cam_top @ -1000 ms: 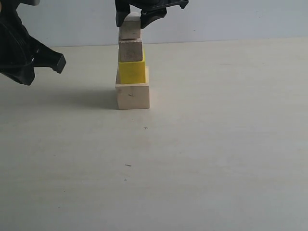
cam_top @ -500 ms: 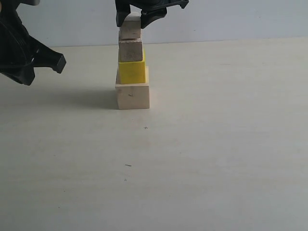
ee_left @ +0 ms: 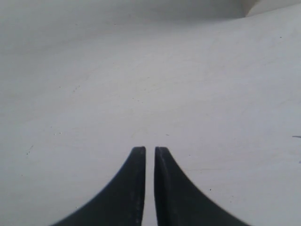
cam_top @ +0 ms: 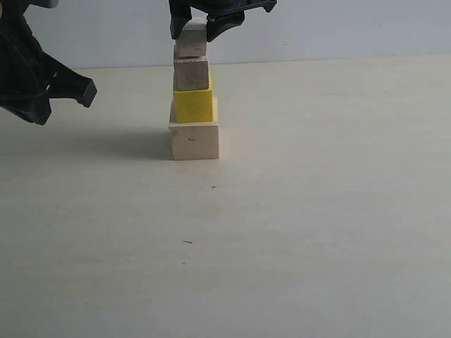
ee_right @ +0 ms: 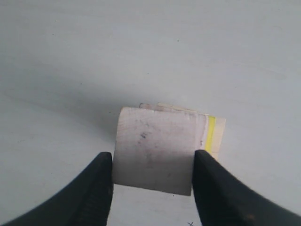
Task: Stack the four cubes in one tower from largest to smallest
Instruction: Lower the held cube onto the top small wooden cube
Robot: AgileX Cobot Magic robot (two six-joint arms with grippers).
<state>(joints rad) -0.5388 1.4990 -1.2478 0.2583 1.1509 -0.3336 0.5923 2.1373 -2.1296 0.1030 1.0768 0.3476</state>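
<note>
While the left hand (ee_left: 149,149) hangs pinched shut at the left, the right hand (cam_top: 192,35) clasps the smallest cube (cam_top: 190,46) atop the tower (cam_top: 192,105) on the counter (cam_top: 317,211).

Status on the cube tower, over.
Left pincer shut, empty. Right pincer clamps smallest pale wooden cube atop four-cube tower. Nothing in the way.

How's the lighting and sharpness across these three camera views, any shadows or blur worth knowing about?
Exterior view: even, soft light; the tower casts a faint shadow leftward on the table. Left wrist view: washed-out table, the left gripper a featureless black shape. Right wrist view: the smallest cube looks slightly soft, the right gripper plain black.
</note>
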